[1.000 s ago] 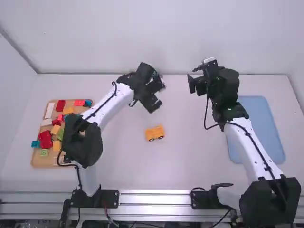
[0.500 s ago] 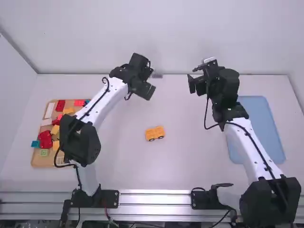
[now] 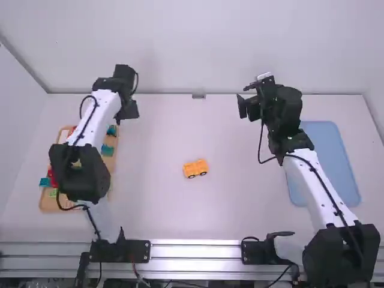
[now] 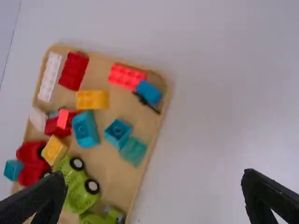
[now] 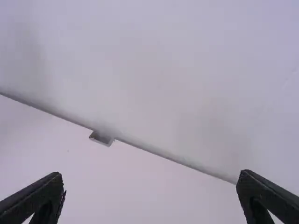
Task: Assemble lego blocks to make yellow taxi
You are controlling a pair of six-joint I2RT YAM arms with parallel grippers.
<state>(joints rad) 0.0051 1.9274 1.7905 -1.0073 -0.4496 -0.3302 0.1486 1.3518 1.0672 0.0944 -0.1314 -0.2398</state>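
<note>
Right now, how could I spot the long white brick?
Left on the table lies a wooden tray. The long white brick is in its far-left corner, beside a red brick. It's longer than the other white block.

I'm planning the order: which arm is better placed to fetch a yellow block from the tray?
Left, I'd judge: the open left gripper hangs near the tray holding a yellow block; the right gripper is across the table.

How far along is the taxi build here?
Not done: only a yellow wheeled body stands on the table. In hand: nothing; left jaws and right jaws are apart, empty. Still left: toppings, and yellow blocks lie in the tray; how many are needed, I can't tell.
</note>
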